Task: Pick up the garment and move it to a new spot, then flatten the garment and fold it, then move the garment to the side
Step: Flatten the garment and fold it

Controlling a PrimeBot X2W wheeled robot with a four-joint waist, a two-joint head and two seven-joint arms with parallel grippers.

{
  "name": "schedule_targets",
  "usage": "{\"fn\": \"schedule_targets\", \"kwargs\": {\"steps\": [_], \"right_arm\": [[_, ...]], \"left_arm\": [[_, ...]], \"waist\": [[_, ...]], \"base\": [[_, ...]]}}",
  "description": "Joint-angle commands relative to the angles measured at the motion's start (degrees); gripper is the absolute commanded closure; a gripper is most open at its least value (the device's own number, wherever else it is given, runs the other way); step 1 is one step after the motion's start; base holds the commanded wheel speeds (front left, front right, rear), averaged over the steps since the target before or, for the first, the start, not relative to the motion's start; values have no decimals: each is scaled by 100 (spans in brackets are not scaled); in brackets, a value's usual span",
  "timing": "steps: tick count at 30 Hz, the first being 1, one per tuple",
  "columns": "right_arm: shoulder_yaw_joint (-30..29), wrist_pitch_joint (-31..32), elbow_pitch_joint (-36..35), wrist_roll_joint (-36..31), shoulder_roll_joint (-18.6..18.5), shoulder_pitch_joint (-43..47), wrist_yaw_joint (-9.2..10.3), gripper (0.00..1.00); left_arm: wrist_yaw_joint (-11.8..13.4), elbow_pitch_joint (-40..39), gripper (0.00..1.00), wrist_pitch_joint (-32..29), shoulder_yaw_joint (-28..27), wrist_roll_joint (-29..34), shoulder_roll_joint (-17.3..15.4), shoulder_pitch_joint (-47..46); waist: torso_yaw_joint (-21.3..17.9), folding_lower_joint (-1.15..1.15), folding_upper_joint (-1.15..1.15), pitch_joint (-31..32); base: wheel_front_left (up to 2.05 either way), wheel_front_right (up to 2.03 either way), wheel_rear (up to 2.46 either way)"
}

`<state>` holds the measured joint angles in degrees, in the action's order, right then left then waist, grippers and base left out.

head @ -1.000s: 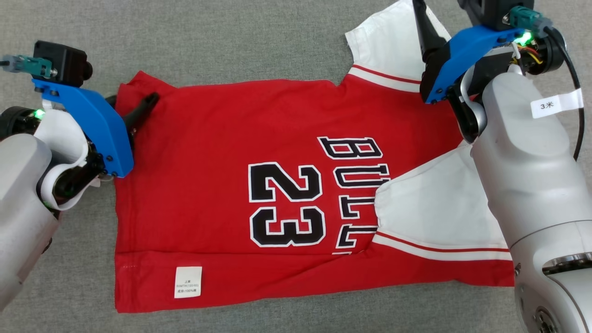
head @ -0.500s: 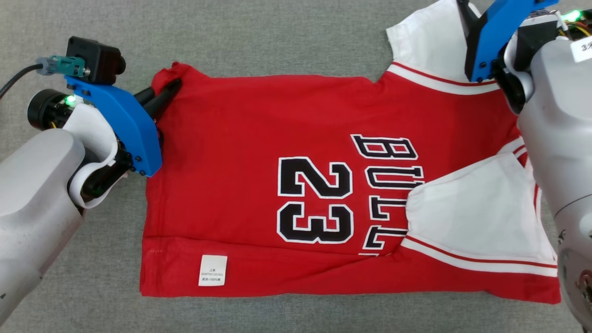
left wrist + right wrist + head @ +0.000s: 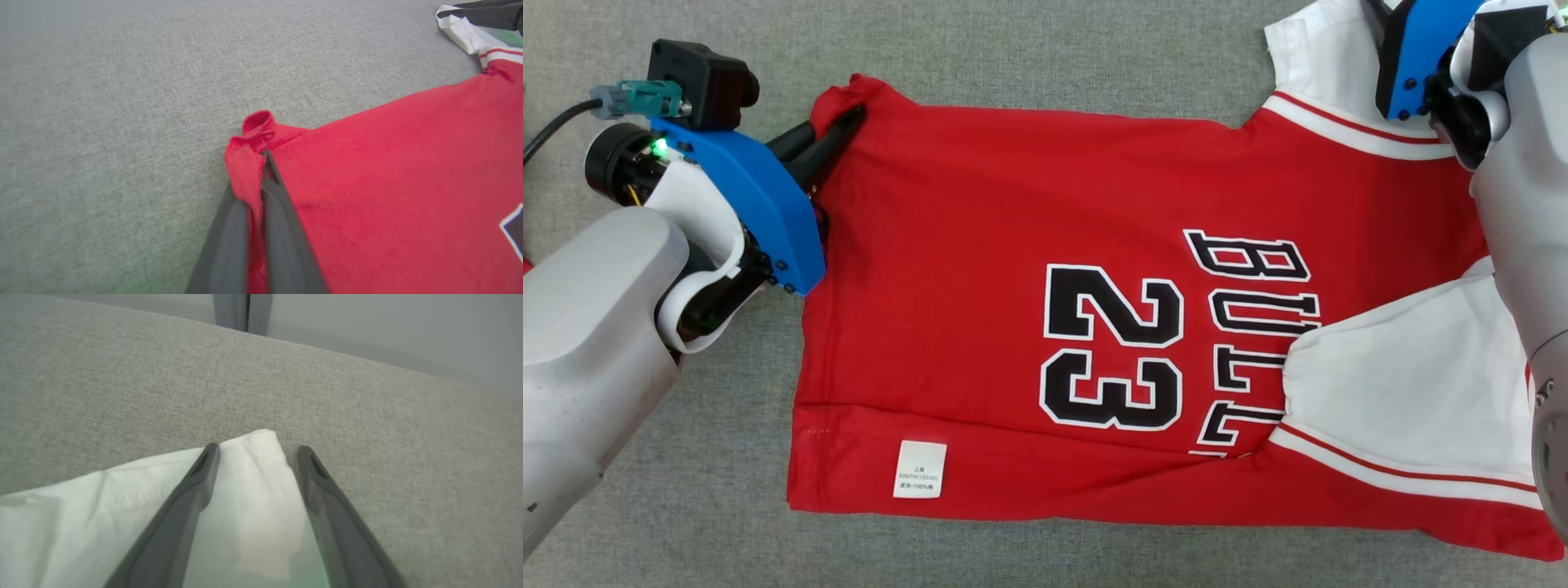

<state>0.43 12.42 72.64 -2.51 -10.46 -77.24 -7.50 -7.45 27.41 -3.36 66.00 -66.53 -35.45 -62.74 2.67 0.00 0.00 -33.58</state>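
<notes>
The garment (image 3: 1013,245) is a red jersey with "23" and white sleeves, lying spread on the grey cloth surface. My left gripper (image 3: 854,114) is shut on its far left corner, and the red cloth bunches up between the fingertips (image 3: 261,157). In the right wrist view my right gripper (image 3: 257,451) stands open, its two fingers either side of the tip of the white sleeve (image 3: 253,486). That sleeve (image 3: 1327,57) lies at the far right corner, and the right arm's blue mount (image 3: 1413,49) hangs over it.
Grey fabric surface (image 3: 1045,57) runs all round the garment. A pale wall with a dark upright post (image 3: 235,310) stands behind the surface's far edge. The near sleeve (image 3: 1405,392) is folded over the chest. A white label (image 3: 920,468) sits near the hem.
My left gripper has shut on the garment's far left corner, and the corner is now pinched up. The whole head picture has shifted, so the camera has moved. The right gripper stays open.
</notes>
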Motion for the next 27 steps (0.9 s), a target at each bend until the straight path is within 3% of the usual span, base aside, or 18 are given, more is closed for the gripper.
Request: {"fn": "schedule_targets", "kwargs": {"steps": [1,2,3,4,5,10,19,27], "right_arm": [[7,130,90,-81,-51,47,1,0],[-9,199,103,-92,-45,64,1,0],[-30,257,115,-92,-15,81,2,29],[-50,314,124,-71,27,94,1,82],[-55,370,134,-67,55,108,1,100],[-77,148,73,-37,89,77,2,100],[-158,-1081,-136,322,191,385,1,100],[366,-2155,-482,906,447,1025,1,100]], "left_arm": [[-6,28,100,43,38,-34,1,-139],[-6,39,100,59,53,-52,-1,-147],[-6,50,100,86,64,-62,-9,-147],[-6,64,100,109,81,-69,-14,-150],[-6,81,100,128,99,-89,-22,-162],[6,203,100,266,179,-154,-46,-185],[5,599,100,869,174,-250,8,202],[75,864,100,1297,214,-297,134,725]], "waist": [[11,0,0,-27],[11,0,0,-42],[7,0,0,-59],[5,0,0,-69],[1,0,0,-77],[-54,0,0,-16],[-269,0,0,497],[-449,0,0,1049]], "base": [[0,0,0],[0,0,0],[0,0,0],[0,0,0],[0,0,0],[0,0,0],[0,0,0],[0,0,0]]}}
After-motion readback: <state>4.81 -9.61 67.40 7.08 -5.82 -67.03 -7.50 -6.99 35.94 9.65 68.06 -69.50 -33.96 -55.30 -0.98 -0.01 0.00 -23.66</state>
